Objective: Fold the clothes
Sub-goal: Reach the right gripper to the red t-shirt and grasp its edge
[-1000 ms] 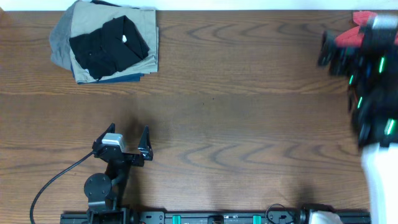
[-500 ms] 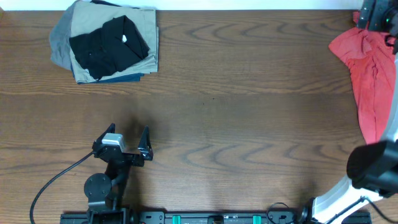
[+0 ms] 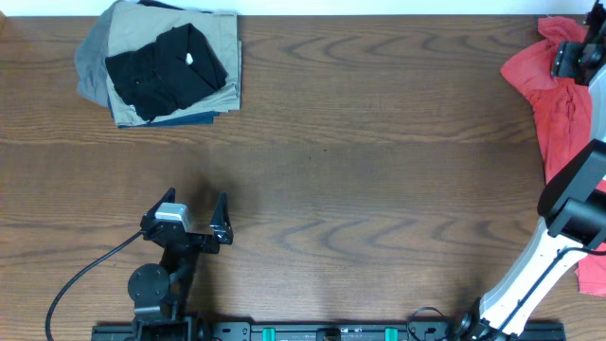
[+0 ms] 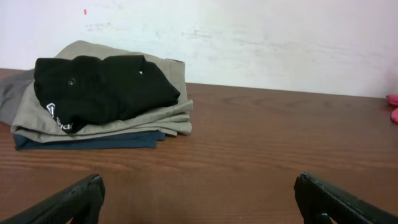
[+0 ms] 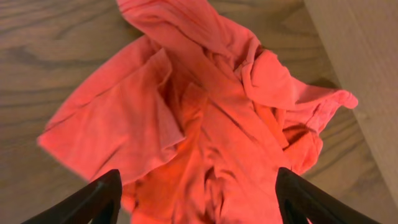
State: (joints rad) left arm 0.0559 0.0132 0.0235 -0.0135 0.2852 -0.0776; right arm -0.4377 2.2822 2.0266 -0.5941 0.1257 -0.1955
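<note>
The clothes point(image 3: 557, 104) are one crumpled coral-red T-shirt lying at the table's far right edge, running from the back corner toward the front. In the right wrist view the clothes point(image 5: 205, 118) fill the frame in loose folds. My right gripper point(image 3: 576, 55) hovers over the shirt's back end. Seen from its own camera, the right gripper point(image 5: 198, 180) stands open, its fingers wide on either side of a bunched ridge of cloth. My left gripper point(image 3: 196, 201) rests open at front left over bare wood, far from the shirt; the left gripper point(image 4: 199, 183) holds nothing.
A stack of folded garments point(image 3: 161, 66), black on khaki, grey and navy, sits at the back left and shows again as the stack point(image 4: 99, 99) in the left wrist view. A pale wall point(image 4: 249, 37) borders the table's back. My right arm's white link point(image 3: 530, 275) crosses the front right corner.
The right arm, a blur over the shirt a second ago, swung clear, then its gripper came down from the back corner onto the shirt's back end. The left arm stayed still.
</note>
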